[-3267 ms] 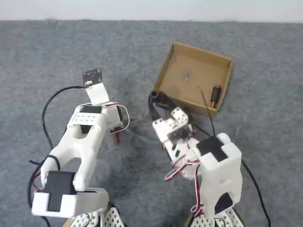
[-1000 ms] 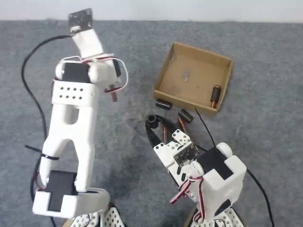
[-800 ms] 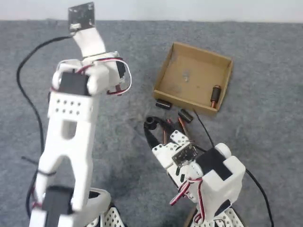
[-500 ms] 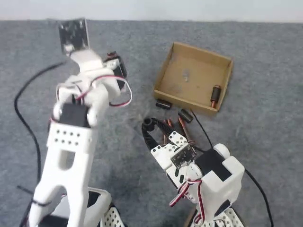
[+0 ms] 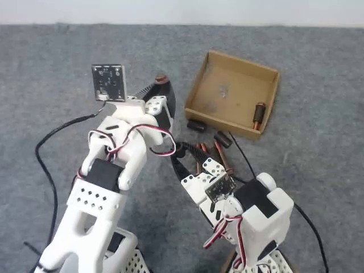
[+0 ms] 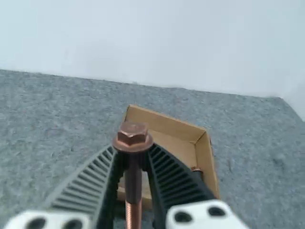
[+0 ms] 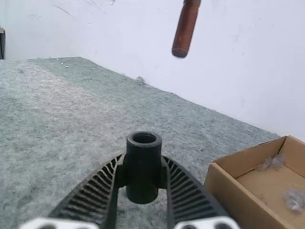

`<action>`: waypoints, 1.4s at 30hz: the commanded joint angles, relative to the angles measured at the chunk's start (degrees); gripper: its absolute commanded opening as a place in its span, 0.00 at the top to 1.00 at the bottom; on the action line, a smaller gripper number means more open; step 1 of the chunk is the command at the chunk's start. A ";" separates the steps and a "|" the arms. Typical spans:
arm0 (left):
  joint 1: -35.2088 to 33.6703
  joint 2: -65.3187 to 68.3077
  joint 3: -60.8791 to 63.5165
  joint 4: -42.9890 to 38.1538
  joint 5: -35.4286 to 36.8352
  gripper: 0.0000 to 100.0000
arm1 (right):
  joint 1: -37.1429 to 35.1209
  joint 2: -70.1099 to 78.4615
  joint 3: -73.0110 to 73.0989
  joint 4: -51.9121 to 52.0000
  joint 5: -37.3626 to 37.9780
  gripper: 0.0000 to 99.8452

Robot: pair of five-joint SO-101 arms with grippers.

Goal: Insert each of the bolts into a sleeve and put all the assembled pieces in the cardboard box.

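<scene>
Your left gripper clamps one bolt, your right gripper one sleeve. Two loose sleeves lie six o'clock of the cardboard box; one assembled piece inside.

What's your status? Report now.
Left gripper shut on bolt. Right gripper shut on sleeve. Bolt, sleeve apart, not joined. Two loose sleeves beside cardboard box.

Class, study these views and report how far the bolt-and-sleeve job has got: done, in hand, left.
Done: one assembled piece lies in the cardboard box. In hand: the left claw grips a bolt, the right claw a sleeve with its bore up; they are not yet joined. Left: join and box that pair, then two loose sleeves on the carpet beside the box.
</scene>
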 commanded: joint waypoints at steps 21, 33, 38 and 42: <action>5.19 -3.60 16.22 -20.92 -0.62 0.99 | 4.00 -2.51 -3.69 0.57 -0.70 0.99; 5.19 -16.62 30.11 -33.85 -7.47 0.99 | 5.23 -2.51 -9.14 6.99 -0.79 0.99; 5.19 -14.95 30.99 -35.78 -7.38 0.99 | 5.23 -2.51 -8.97 6.46 -0.79 0.99; 5.19 -12.48 30.81 -35.87 -7.47 0.99 | 5.32 -2.77 -8.88 6.37 -0.79 0.99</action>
